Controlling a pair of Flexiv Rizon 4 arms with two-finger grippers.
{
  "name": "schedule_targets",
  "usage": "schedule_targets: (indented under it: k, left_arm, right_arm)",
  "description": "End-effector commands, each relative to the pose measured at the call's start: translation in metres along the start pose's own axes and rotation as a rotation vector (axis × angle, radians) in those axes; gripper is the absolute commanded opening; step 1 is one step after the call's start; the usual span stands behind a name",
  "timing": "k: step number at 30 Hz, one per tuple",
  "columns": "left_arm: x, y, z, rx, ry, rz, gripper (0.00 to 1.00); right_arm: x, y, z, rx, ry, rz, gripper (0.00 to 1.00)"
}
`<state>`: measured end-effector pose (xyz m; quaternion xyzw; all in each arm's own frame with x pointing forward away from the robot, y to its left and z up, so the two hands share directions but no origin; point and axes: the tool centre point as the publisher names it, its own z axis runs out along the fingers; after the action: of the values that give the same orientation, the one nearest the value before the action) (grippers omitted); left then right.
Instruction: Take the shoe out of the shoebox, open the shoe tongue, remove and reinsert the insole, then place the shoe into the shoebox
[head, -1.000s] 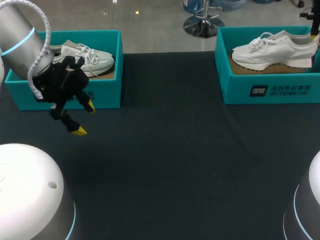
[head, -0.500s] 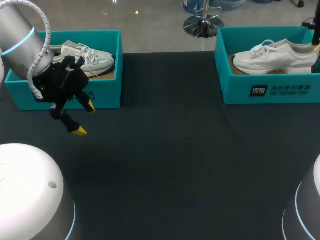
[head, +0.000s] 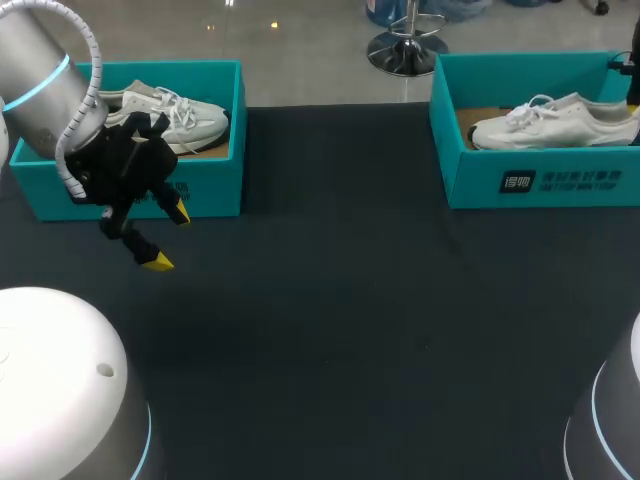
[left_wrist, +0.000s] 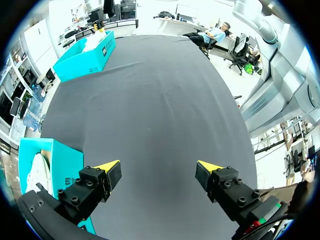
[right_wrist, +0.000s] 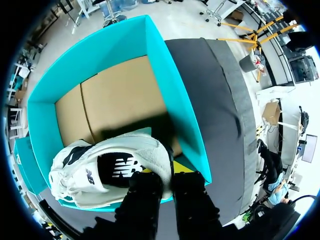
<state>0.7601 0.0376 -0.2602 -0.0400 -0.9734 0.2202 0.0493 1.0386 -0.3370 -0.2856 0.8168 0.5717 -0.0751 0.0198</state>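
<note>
A white shoe (head: 550, 122) sits low inside the teal shoebox (head: 540, 180) at the table's back right. In the right wrist view my right gripper (right_wrist: 167, 172) is shut on the heel rim of this shoe (right_wrist: 110, 170), which hangs over the box's cardboard floor (right_wrist: 120, 95). A second pale shoe (head: 175, 115) lies in another teal shoebox (head: 210, 190) at the back left. My left gripper (head: 168, 238) hovers in front of that box, open and holding nothing. In its own wrist view the left gripper (left_wrist: 159, 167) stands over bare cloth beside the left box (left_wrist: 55, 160).
Black cloth (head: 340, 300) covers the table between the two boxes. The right shoebox (left_wrist: 85, 55) shows far ahead of the left gripper. White arm housings fill the near left (head: 60, 390) and near right (head: 610, 410) corners.
The white shoe in my right gripper has come down from above the right box's rim to deep inside the box. The left arm has stayed where it was.
</note>
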Motion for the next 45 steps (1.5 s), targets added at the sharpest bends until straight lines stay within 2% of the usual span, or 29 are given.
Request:
schedule_targets:
  k: [1, 14, 20, 21, 23, 25, 26, 27, 28, 32, 35, 37, 38, 45]
  left_arm:
    - [0.0, 0.0, 0.0, -0.002, 0.0, 0.0, 1.0]
    - [0.0, 0.0, 0.0, -0.002, 0.0, 0.0, 1.0]
    - [0.0, 0.0, 0.0, -0.002, 0.0, 0.0, 1.0]
    - [0.0, 0.0, 0.0, -0.002, 0.0, 0.0, 1.0]
    - [0.0, 0.0, 0.0, -0.002, 0.0, 0.0, 1.0]
    - [0.0, 0.0, 0.0, -0.002, 0.0, 0.0, 1.0]
    - [0.0, 0.0, 0.0, -0.002, 0.0, 0.0, 1.0]
    - [0.0, 0.0, 0.0, -0.002, 0.0, 0.0, 1.0]
    - [0.0, 0.0, 0.0, -0.002, 0.0, 0.0, 1.0]
    - [0.0, 0.0, 0.0, -0.002, 0.0, 0.0, 1.0]
    - [0.0, 0.0, 0.0, -0.002, 0.0, 0.0, 1.0]
    - [0.0, 0.0, 0.0, -0.002, 0.0, 0.0, 1.0]
    - [0.0, 0.0, 0.0, -0.002, 0.0, 0.0, 1.0]
    - [0.0, 0.0, 0.0, -0.002, 0.0, 0.0, 1.0]
  right_arm:
    - [0.001, 0.003, 0.01, 0.011, 0.001, -0.004, 0.0]
    - [0.004, 0.0, 0.045, 0.033, 0.009, -0.037, 0.0]
    - [0.006, -0.002, 0.047, 0.031, 0.02, -0.032, 0.0]
    - [0.006, -0.002, 0.047, 0.031, 0.021, -0.033, 0.05]
    - [0.005, -0.002, 0.049, 0.032, 0.022, -0.034, 0.4]
    - [0.005, -0.003, 0.047, 0.03, 0.024, -0.032, 0.48]
    - [0.006, -0.004, 0.045, 0.028, 0.025, -0.033, 0.58]
    - [0.006, -0.004, 0.043, 0.025, 0.026, -0.034, 0.57]
    - [0.007, -0.005, 0.041, 0.021, 0.026, -0.035, 0.5]
    - [0.006, -0.008, 0.026, -0.014, 0.02, -0.026, 0.5]
    - [0.004, -0.009, 0.009, -0.044, 0.015, -0.023, 0.73]
    - [0.004, -0.01, -0.003, -0.062, 0.019, -0.03, 0.95]
    - [0.003, -0.01, -0.01, -0.08, 0.018, -0.028, 1.0]
    - [0.016, -0.026, -0.059, -0.136, 0.016, -0.069, 1.0]
